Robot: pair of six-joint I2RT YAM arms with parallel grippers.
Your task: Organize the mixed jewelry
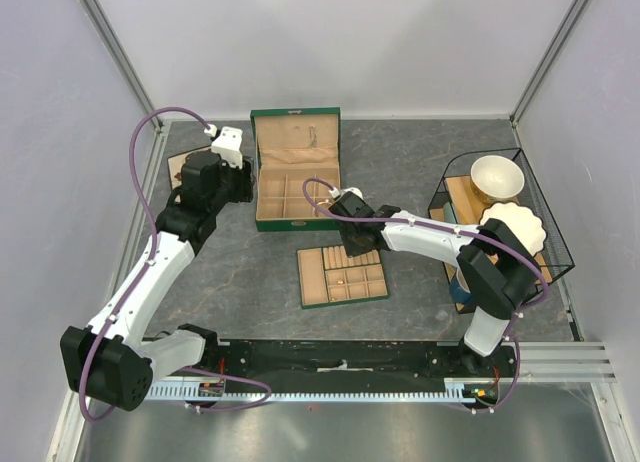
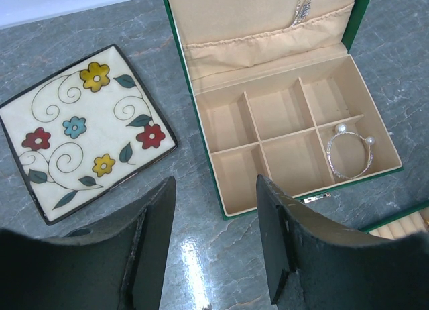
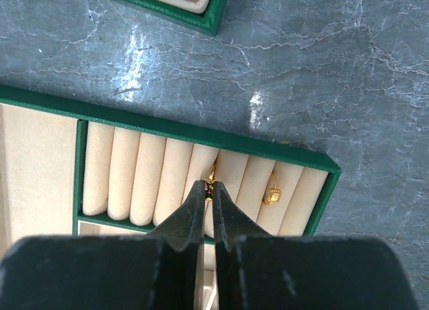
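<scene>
A silvery-white bangle (image 2: 350,156) with two pearl ends lies in the front right compartment of the open green jewelry box (image 2: 190,95). My left gripper (image 2: 214,243) is open and empty, high over the table just in front of the box (image 1: 296,172). My right gripper (image 3: 209,189) is shut on a small gold ring (image 3: 212,177) at a groove between the ring rolls of the divided tray (image 3: 201,132). A second gold ring (image 3: 271,196) sits in a groove further right. In the top view the right gripper (image 1: 352,244) is over the tray's far edge (image 1: 342,275).
A square floral dish (image 2: 80,129) lies left of the box. A silvery chain (image 2: 303,5) hangs from the lid pocket. A black wire basket (image 1: 555,247) holding a bowl (image 1: 497,177) and a scalloped dish (image 1: 515,227) stands at the right.
</scene>
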